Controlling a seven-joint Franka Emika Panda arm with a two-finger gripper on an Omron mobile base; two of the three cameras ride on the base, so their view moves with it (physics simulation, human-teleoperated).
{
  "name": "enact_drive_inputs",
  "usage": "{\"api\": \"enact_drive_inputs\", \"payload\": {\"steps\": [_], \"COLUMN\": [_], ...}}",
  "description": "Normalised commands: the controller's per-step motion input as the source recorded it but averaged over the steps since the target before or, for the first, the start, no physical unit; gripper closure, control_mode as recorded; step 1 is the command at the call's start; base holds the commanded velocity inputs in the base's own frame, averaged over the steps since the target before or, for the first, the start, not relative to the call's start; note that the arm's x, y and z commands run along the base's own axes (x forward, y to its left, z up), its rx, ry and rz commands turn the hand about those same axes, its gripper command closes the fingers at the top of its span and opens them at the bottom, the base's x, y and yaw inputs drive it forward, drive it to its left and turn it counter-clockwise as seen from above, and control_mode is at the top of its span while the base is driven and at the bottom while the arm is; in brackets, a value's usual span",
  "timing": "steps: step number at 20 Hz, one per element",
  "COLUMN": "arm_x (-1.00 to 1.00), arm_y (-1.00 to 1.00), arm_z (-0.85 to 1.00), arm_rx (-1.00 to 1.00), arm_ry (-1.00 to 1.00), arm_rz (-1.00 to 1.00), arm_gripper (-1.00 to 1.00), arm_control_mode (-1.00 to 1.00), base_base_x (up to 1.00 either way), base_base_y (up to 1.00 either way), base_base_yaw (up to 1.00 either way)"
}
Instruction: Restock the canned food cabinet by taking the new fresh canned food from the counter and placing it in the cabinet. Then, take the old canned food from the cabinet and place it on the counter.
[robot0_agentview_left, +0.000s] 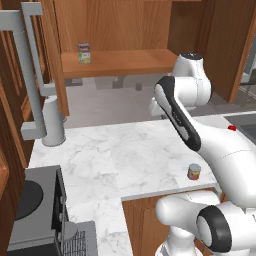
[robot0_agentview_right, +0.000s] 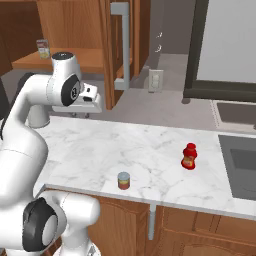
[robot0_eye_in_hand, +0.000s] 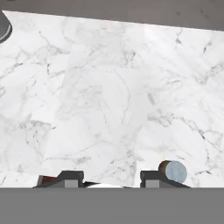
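The new fresh canned food (robot0_agentview_left: 194, 171) (robot0_agentview_right: 123, 180), a squat can with a silver lid, stands near the front edge of the white marble counter (robot0_agentview_left: 115, 155) (robot0_agentview_right: 100, 145). In the hand view this can (robot0_eye_in_hand: 173, 171) shows just right of the right fingertip. My gripper (robot0_eye_in_hand: 109, 178) looks straight down at the counter (robot0_eye_in_hand: 109, 87), open, with nothing between its fingers. The hand (robot0_agentview_right: 91, 99) hovers over the middle of the counter. The old canned food (robot0_agentview_left: 84, 53) (robot0_agentview_right: 43, 49) stands upright on the shelf of the wooden cabinet (robot0_agentview_left: 130, 62) (robot0_agentview_right: 82, 57), well above and behind.
A small red bottle (robot0_agentview_right: 189, 156) (robot0_agentview_left: 231, 128) stands on the counter to the right. A grey canister (robot0_agentview_left: 52, 122) sits at the back left. The sink (robot0_agentview_right: 240, 160) lies far right, the coffee machine at the left. Open cabinet doors (robot0_agentview_right: 117, 45) flank the shelf.
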Motion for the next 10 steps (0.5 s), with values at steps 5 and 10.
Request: {"api": "enact_drive_inputs", "payload": {"steps": [5,10], "arm_x": [-0.35,-0.78], "arm_y": [-0.15,-0.35], "arm_z": [-0.16,-0.63], "arm_rx": [-0.01,-0.11], "arm_ry": [0.0,0.0], "arm_rz": [-0.04,-0.06], "arm_gripper": [-1.0,-1.0], "arm_control_mode": [-1.0,-1.0], "base_base_x": [0.0,0.0], "base_base_y": [0.0,0.0], "base_base_yaw": [0.0,0.0]}}
